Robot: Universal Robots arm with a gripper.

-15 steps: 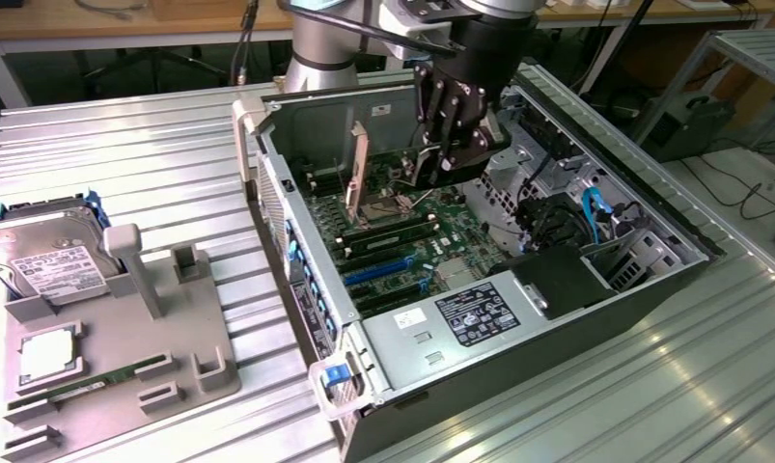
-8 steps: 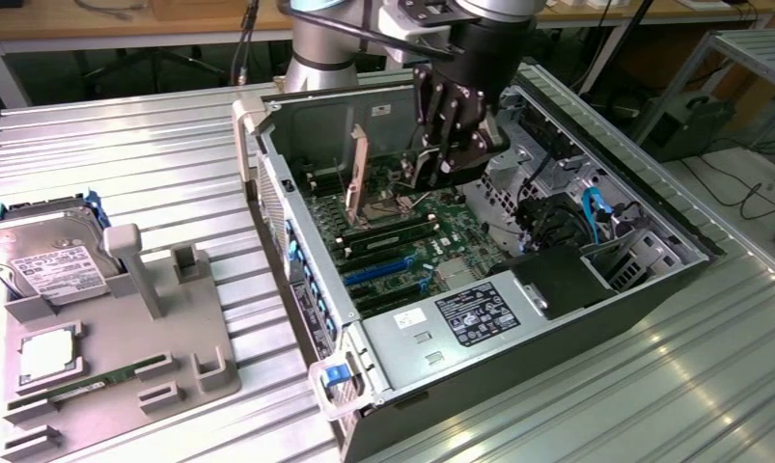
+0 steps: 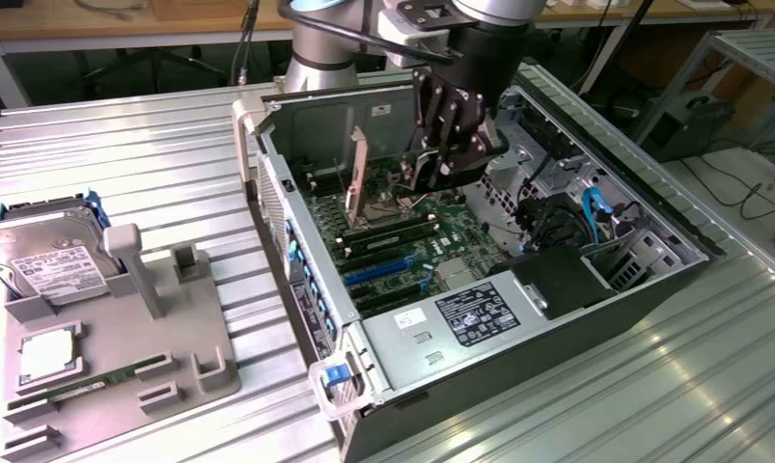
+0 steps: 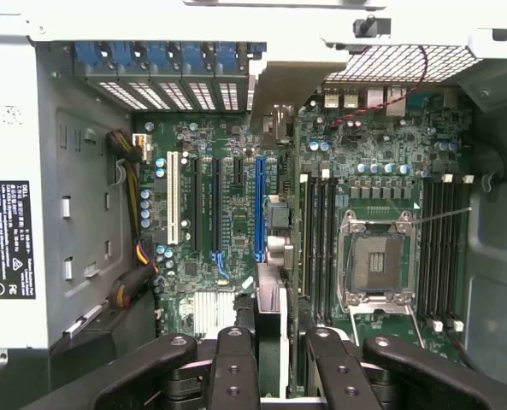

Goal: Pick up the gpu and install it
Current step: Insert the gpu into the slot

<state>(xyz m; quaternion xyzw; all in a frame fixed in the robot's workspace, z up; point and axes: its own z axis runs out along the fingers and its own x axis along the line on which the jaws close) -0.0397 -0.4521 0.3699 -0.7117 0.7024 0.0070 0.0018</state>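
The gripper [image 3: 455,154] hangs inside the open computer case [image 3: 361,328], apparently clamped on the gpu [image 3: 357,178], which stands on edge above the motherboard [image 3: 420,251]. At nine o'clock, a grey holder tray [image 3: 201,371] carries a hard drive [image 3: 46,260].

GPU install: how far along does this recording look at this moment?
Pickup looks done: the end effector is shut on the card, which stands on edge inside the open computer case. In hand: the card is held above the motherboard, along the blue slot. Left: seating it; the pictures do not show it pressed home.
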